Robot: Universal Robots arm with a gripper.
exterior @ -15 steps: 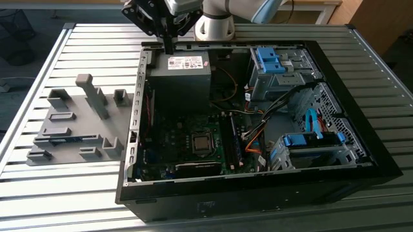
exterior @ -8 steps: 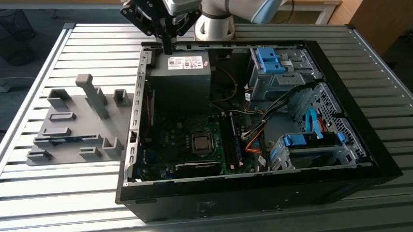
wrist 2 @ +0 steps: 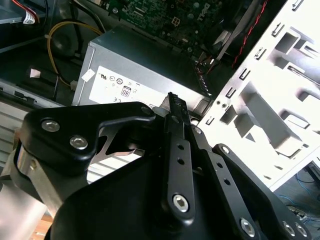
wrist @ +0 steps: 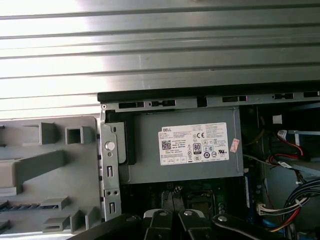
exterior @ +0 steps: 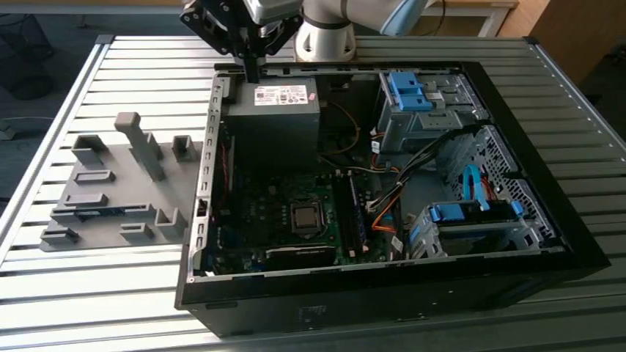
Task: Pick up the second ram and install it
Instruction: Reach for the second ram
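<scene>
The second ram [exterior: 96, 213], as far as I can tell, is the thin bluish strip standing on its long edge in a long slot of the grey holder tray [exterior: 117, 170], toward the tray's near edge in the exterior view. In the first wrist view the same dark blue strip [wrist: 22, 206] sits low in its slot. It's small, so I can't make out chips or contacts.

Judging by what it is: light, stiff, thin board, fragile at the chips and the contact edge, and smooth enough to slip. Best hold is prob. across the two flat faces near the middle of its length, w/ the upper long edge between the pads. That keeps the contact edge clear and the stick level.

The tray rests on the slatted table [exterior: 117, 293], beside the open computer case [exterior: 391, 297] on the exterior view's left. The slots on the motherboard [exterior: 264, 213] are inside the case, approx. mid-board.

My gripper [exterior: 254, 76] hangs over the case's far wall, at the corner by the power supply [exterior: 274, 110], well apart from the ram. In the second wrist view the fingers [wrist 2: 173, 107] look pinched together w/ nothing between them.
</scene>
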